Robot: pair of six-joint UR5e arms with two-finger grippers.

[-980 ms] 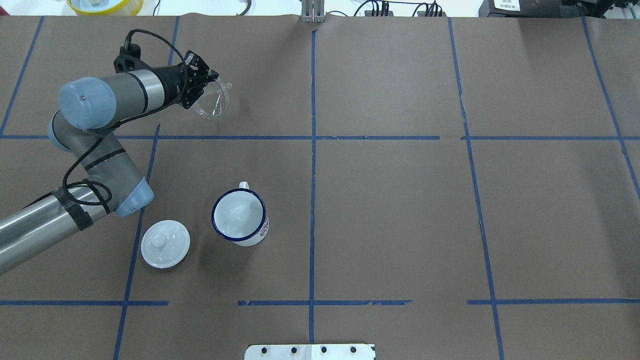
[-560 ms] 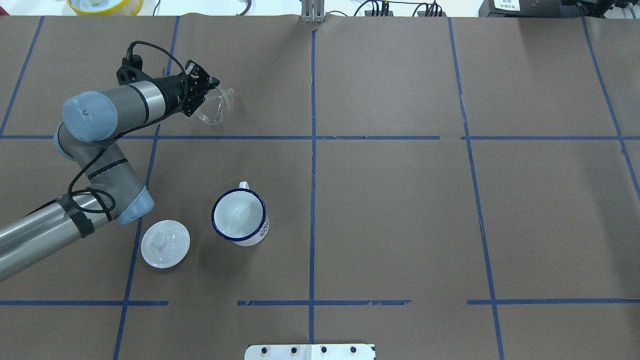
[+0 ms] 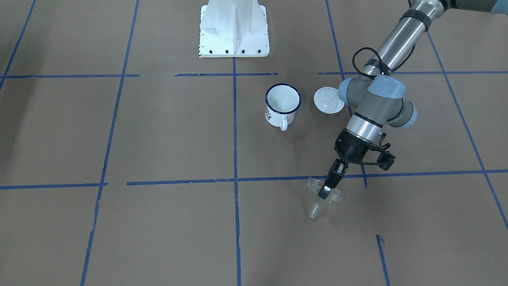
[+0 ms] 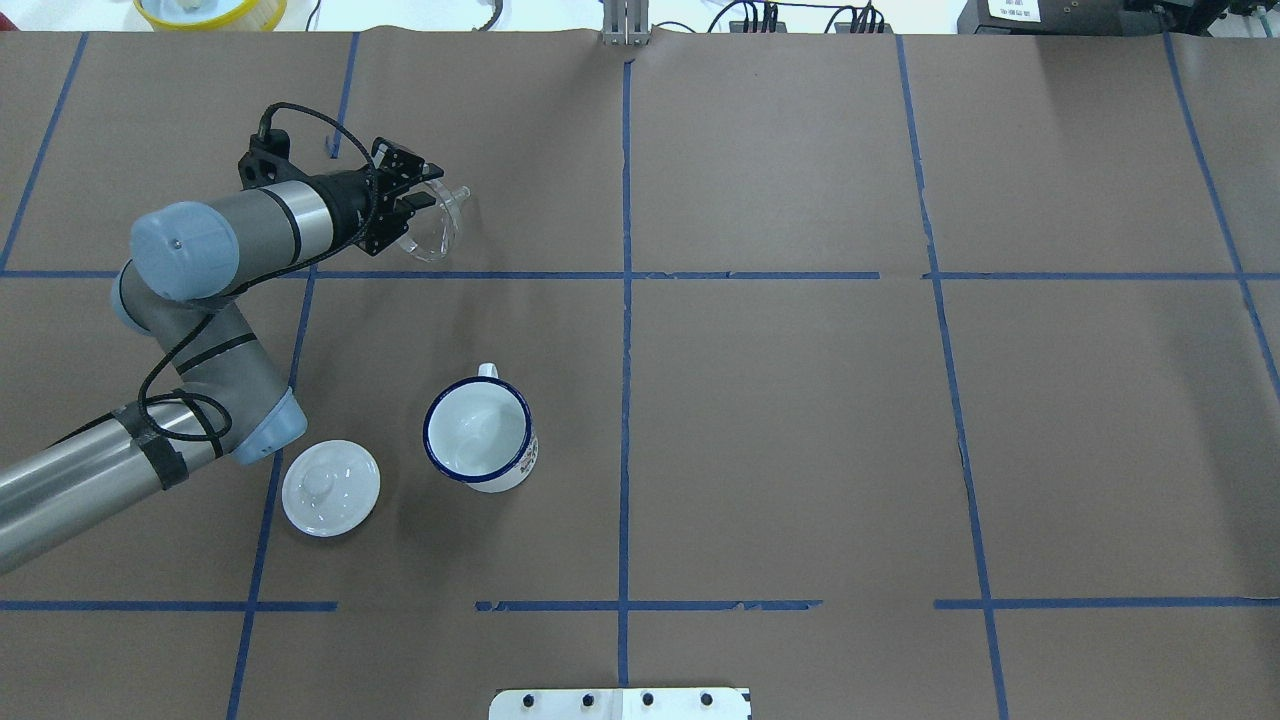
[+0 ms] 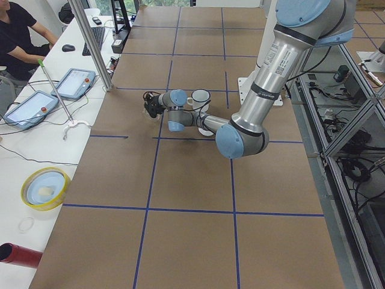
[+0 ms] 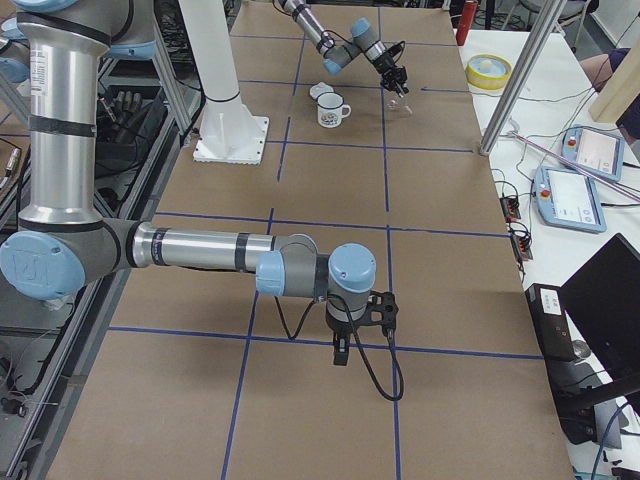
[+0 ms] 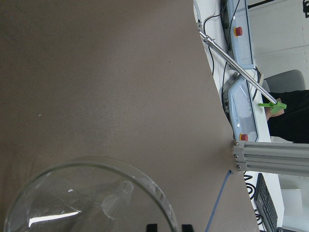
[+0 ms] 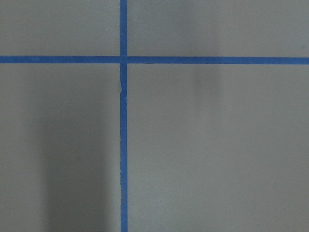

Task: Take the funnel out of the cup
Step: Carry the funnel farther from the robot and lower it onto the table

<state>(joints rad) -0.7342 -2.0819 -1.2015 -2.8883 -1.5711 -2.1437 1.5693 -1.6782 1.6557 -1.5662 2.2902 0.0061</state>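
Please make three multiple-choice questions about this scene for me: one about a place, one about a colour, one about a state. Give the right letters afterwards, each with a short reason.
1. Where is the funnel with respect to the cup?
A) inside it
B) under it
C) apart from it, let go by the left gripper

2. What colour is the cup's rim?
A) dark blue
B) red
C) yellow

3. How does the cup stand?
A) on its side
B) upright and open
C) upright with a cover on top

Answers:
1 C: the left gripper has let go of the funnel's rim, well apart from the cup.
2 A: a dark blue ring runs round the cup's mouth.
3 B: the overhead view looks straight into the cup's white, empty inside, and the lid lies beside the cup, not on it.
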